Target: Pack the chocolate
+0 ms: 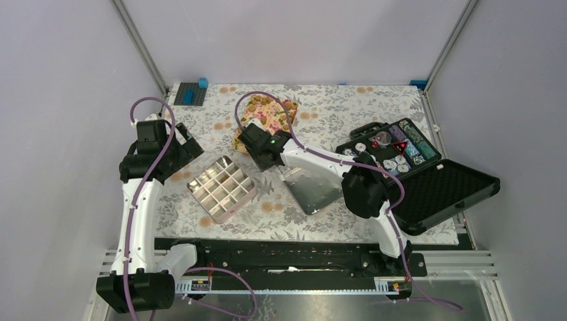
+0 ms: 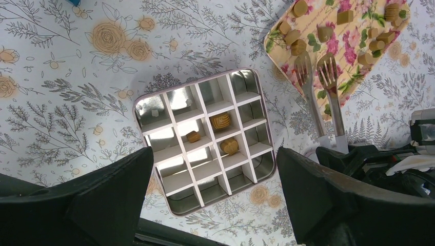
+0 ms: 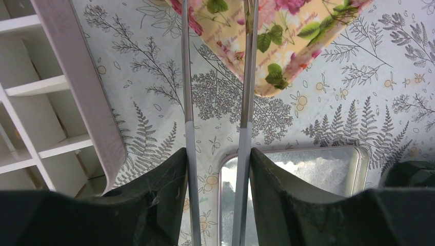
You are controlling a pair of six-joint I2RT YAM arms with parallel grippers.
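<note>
Right tool is clamping metal tongs by the handles. In the left wrist view the tongs' long axis is running from lower right up toward top right, forked tips pointing onto the floral tray. Left tool is hanging released, jaws wide, over the divided tin. Three lumps of chocolate are sitting in the tin's middle cells, and at least ten are lying on the tray at upper right. They are too stubby to show a long axis. The left wrist view is showing the filled cells. The right wrist view is showing a silver lid on the counter. The top view alone is showing the whole black case.
</note>
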